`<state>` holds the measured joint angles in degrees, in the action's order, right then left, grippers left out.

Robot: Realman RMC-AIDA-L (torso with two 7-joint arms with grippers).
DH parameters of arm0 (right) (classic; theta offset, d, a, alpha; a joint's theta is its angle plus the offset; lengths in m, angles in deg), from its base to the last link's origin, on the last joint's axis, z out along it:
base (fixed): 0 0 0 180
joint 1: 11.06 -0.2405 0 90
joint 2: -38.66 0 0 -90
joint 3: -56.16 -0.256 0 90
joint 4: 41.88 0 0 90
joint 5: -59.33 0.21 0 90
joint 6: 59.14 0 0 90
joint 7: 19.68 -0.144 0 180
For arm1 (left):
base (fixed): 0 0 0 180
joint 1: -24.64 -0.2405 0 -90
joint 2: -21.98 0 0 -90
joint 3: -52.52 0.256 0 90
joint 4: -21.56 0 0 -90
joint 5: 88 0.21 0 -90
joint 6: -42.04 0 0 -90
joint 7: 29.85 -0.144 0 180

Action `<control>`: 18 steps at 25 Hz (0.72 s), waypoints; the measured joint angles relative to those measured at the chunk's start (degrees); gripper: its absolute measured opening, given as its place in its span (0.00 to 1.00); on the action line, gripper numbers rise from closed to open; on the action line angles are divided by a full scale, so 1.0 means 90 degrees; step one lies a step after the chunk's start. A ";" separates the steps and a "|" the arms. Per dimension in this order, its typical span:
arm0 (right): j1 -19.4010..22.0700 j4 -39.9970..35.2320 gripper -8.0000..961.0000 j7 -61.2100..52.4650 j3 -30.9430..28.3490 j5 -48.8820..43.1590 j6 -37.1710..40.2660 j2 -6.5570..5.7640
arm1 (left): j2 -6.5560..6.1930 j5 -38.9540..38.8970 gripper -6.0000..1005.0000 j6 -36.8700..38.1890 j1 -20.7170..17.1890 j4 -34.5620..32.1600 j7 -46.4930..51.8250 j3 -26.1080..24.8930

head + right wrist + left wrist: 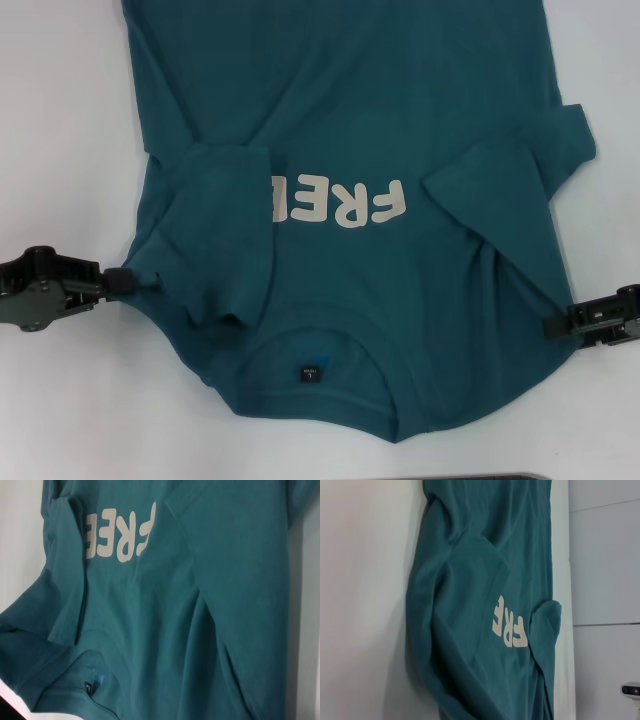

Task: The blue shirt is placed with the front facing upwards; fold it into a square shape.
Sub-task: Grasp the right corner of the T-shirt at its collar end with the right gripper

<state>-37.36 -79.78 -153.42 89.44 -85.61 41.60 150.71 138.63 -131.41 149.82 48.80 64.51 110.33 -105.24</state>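
Observation:
The blue shirt (pixel 350 120) lies front up on the white table (pixel 60 120), collar toward me, its far hem out of view. The pale letters (pixel 340 205) read upside down and are partly covered. The neck label (pixel 312 373) shows inside the collar. Both sleeves are folded inward onto the chest, one on the left (pixel 225 230) and one on the right (pixel 490 190). My left gripper (pixel 122 282) is shut on the shirt's left shoulder edge, and the cloth is drawn to a point there. My right gripper (pixel 556 327) is shut on the right shoulder edge. The shirt runs down the middle of the left wrist view (pixel 480 580) and fills the right wrist view (pixel 225 605).
Bare white table lies to both sides of the shirt. A dark strip (pixel 520 477) runs along the near edge at the bottom right. A small white device (pixel 632 690) shows past the table in the left wrist view.

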 joint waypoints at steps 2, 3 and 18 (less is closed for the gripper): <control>-0.0014 0.0017 0.78 0.0001 0.0005 -0.0007 -0.0020 0.0001 | -0.0002 0.0000 0.04 0.0004 0.0000 0.0007 0.0002 0.0000; -0.0020 0.0016 0.78 0.0001 0.0007 -0.0007 -0.0023 0.0003 | -0.0002 0.0000 0.04 0.0005 0.0000 0.0010 0.0004 0.0000; -0.0088 0.0253 0.78 0.0122 -0.0078 0.0199 -0.0165 0.0038 | 0.0012 0.0000 0.04 -0.0013 0.0001 -0.0001 0.0010 0.0000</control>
<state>-38.15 -77.50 -152.33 88.75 -83.82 40.11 151.05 138.74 -131.41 149.70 48.81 64.50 110.42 -105.24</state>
